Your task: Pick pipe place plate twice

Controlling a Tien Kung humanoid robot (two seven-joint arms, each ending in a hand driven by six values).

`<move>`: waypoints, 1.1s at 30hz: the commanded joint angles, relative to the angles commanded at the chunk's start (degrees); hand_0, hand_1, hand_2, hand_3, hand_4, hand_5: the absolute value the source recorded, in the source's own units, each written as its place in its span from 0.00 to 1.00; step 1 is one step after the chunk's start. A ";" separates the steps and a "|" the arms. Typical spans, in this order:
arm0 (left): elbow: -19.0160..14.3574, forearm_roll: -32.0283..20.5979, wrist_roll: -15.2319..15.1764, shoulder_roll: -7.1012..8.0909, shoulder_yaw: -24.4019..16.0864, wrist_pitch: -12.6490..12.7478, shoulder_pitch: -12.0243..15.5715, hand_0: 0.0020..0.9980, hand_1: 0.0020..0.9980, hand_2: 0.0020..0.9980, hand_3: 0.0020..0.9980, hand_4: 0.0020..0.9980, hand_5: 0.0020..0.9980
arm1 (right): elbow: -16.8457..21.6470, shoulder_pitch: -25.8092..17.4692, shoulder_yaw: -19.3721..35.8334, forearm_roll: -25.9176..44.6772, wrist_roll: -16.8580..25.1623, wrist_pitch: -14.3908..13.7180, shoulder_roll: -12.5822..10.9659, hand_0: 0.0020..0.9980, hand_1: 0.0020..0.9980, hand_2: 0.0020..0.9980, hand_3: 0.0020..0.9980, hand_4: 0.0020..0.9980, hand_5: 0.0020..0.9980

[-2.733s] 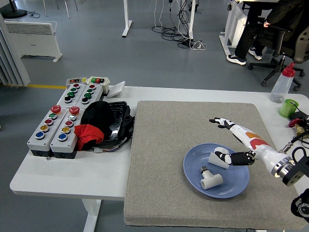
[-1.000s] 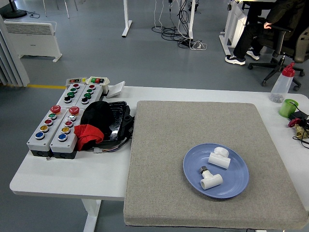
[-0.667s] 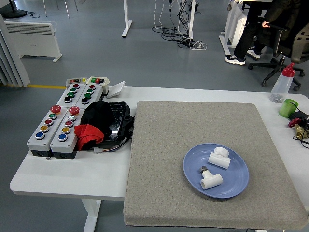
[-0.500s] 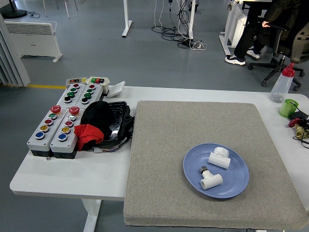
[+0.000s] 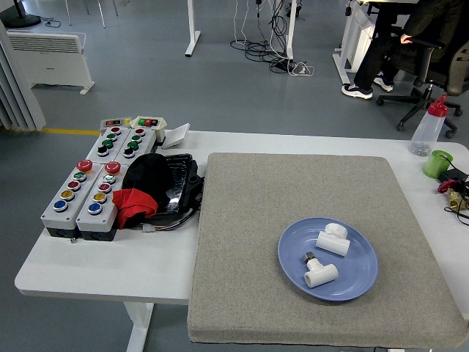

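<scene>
Lying in the lower right of the frame, the blue plate [image 5: 327,259] sits on the grey mat [image 5: 308,242] with both white pipes in it: one pipe [image 5: 320,274] toward the plate's near side with a small dark cap at its upper end, the second pipe [image 5: 334,239] just beyond it toward the far rim, the two close but apart. Neither robot hand shows anywhere, so whether the fingers are spread or curled cannot be told; 2.7 s ago the right hand lay over the plate beside the far pipe, coming in from the right edge, and it has since left the picture. From 1.0 s ago until now nothing on the table has shifted. Left of the mat, at mid-left, stand the grey button boxes [image 5: 91,187] with red, green, yellow and blue buttons, and between them and the mat lies a black and red bundle [image 5: 150,187] of cloth and gear. At the right edge, beyond the mat, are a green cup [image 5: 438,163] and a clear bottle [image 5: 429,127] with a red top. Farther off, in the upper right corner, a person [image 5: 399,40] in dark clothes sits on an office chair away from the table, whose pose has altered slightly.
</scene>
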 joint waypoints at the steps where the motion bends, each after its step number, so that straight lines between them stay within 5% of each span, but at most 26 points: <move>1: 0.00 0.04 0.00 0.00 -0.01 -0.01 0.00 0.58 0.58 0.59 0.49 0.41 1.00 | -0.01 -0.02 -0.01 0.00 0.01 -0.01 0.01 0.82 0.77 0.81 0.78 0.53 0.82; 33: -0.05 0.22 0.19 -0.09 -0.16 -0.15 -0.02 0.58 0.58 0.58 0.49 0.41 1.00 | -0.42 -0.07 -0.60 0.15 -1.23 0.01 0.23 0.81 0.76 0.79 0.76 0.53 0.90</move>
